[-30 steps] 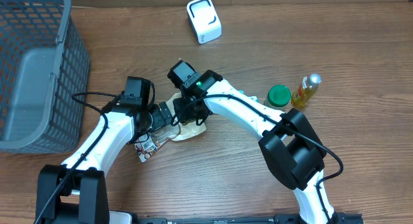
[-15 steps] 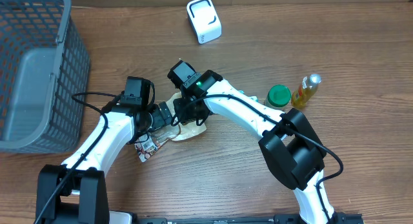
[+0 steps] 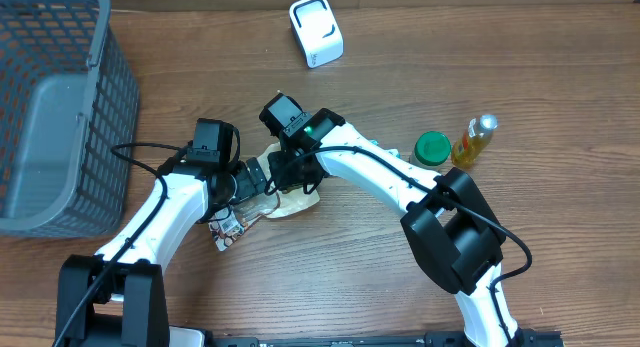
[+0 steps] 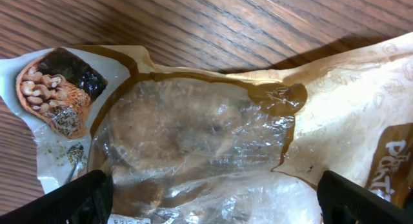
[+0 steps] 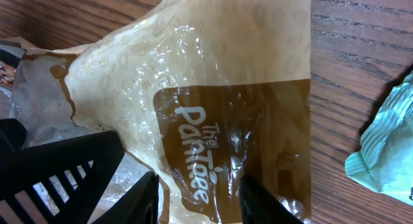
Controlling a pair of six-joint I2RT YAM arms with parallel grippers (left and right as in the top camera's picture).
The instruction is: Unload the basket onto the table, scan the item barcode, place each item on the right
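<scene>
The right gripper (image 5: 200, 188) is closed partway on the packet (image 4: 193, 127), and the left gripper (image 4: 219, 198) is held wide open astride it. The packet is laid right of the basket (image 3: 110, 97), long axis slanted, nut-picture end nearer the basket. No change from the earlier frames is seen.

Obs: snack pouch (image 5: 213, 121) tan, faint printed motifs, brown panel, white lettering. 9 o'clock: basket (image 3: 110, 77) grey mesh. 3 o'clock: bottle (image 3: 474, 140) yellow.
</scene>
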